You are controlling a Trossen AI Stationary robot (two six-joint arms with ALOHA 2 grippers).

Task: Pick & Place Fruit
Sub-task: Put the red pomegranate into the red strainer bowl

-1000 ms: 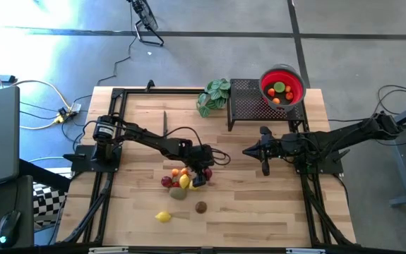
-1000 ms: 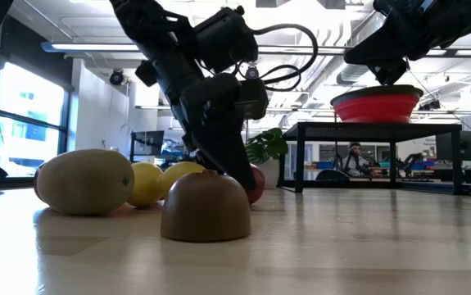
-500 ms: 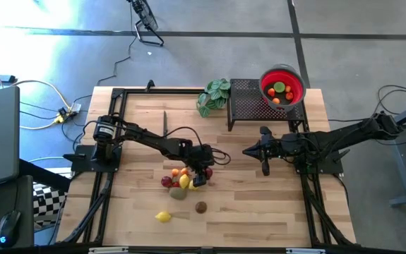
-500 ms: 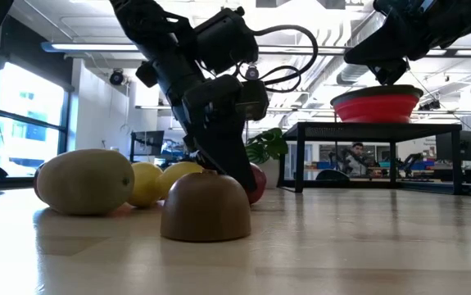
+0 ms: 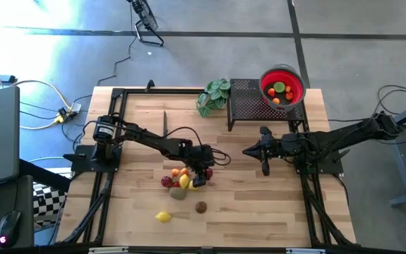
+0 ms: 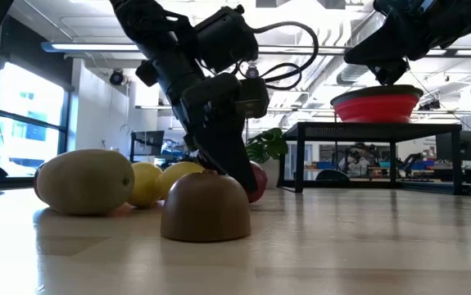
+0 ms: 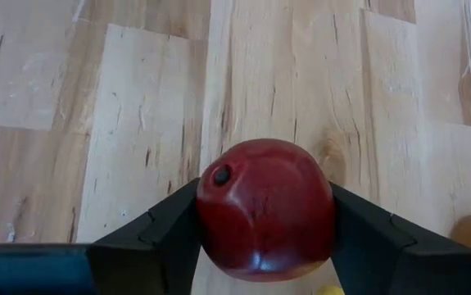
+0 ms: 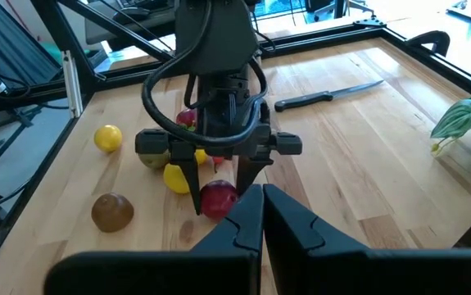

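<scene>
A dark red fruit (image 7: 265,209) sits between the two fingers of my left gripper (image 5: 203,173), which is shut on it at the right end of a small cluster of fruit (image 5: 180,180) in the middle of the table. The right wrist view shows the same red fruit (image 8: 219,199) low at the table top. A yellow fruit (image 5: 163,216) and a brown fruit (image 5: 200,207) lie apart, nearer the front edge. My right gripper (image 5: 246,150) hangs shut above the table's right half, holding nothing. My left gripper pinches the red fruit's two opposite sides (image 7: 206,215) between its fingers, one on the near side and one on the far side. The fingers (image 8: 196,184) slant down from the table's left. The fruit's underside is at the table top.
A red bowl (image 5: 265,79) with several fruits in it stands on a black mesh rack (image 5: 248,106) at the back right. A green leafy plant (image 5: 215,95) is beside the rack, and a knife (image 5: 165,121) lies at the back left. Bare wood lies to the front right.
</scene>
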